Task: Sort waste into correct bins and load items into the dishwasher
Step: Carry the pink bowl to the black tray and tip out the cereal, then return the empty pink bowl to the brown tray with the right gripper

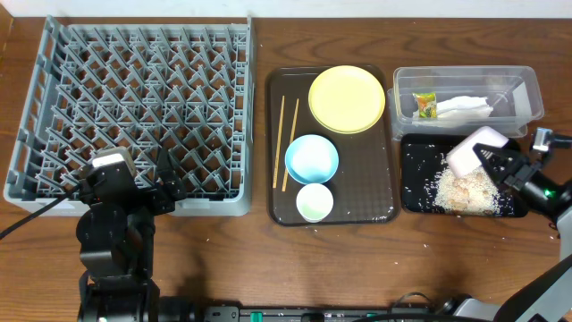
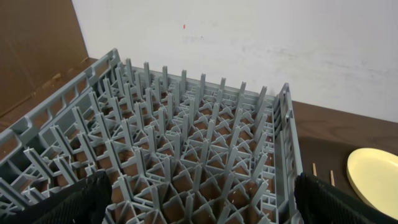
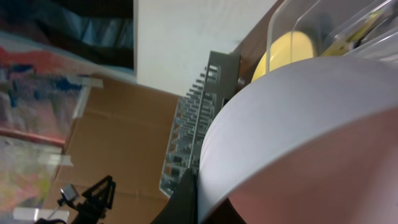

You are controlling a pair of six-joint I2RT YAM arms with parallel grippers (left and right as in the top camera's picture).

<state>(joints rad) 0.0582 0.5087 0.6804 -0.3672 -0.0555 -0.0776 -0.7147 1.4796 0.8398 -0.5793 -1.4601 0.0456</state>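
My right gripper (image 1: 496, 163) is shut on the rim of the white bowl (image 1: 476, 150) and holds it tipped over the black tray (image 1: 416, 179), where rice scraps (image 1: 465, 192) lie in a heap. In the right wrist view the bowl (image 3: 311, 124) fills the lower right of the frame. The clear tub (image 1: 527, 89) holds the green-and-yellow wrapper (image 1: 425, 105) and the white napkin (image 1: 465, 108). The yellow plate (image 1: 347, 98), light blue bowl (image 1: 312, 158), small white cup (image 1: 314, 201) and chopsticks (image 1: 286, 141) lie on the brown tray. My left gripper (image 1: 165, 179) is open and empty over the front edge of the grey dish rack (image 1: 134, 107).
The brown serving tray (image 1: 380, 179) sits between the rack and the bins. A few rice grains are scattered on the wood in front of the black tray. The left wrist view shows the rack's pegs (image 2: 186, 137) and the plate's edge (image 2: 373, 180).
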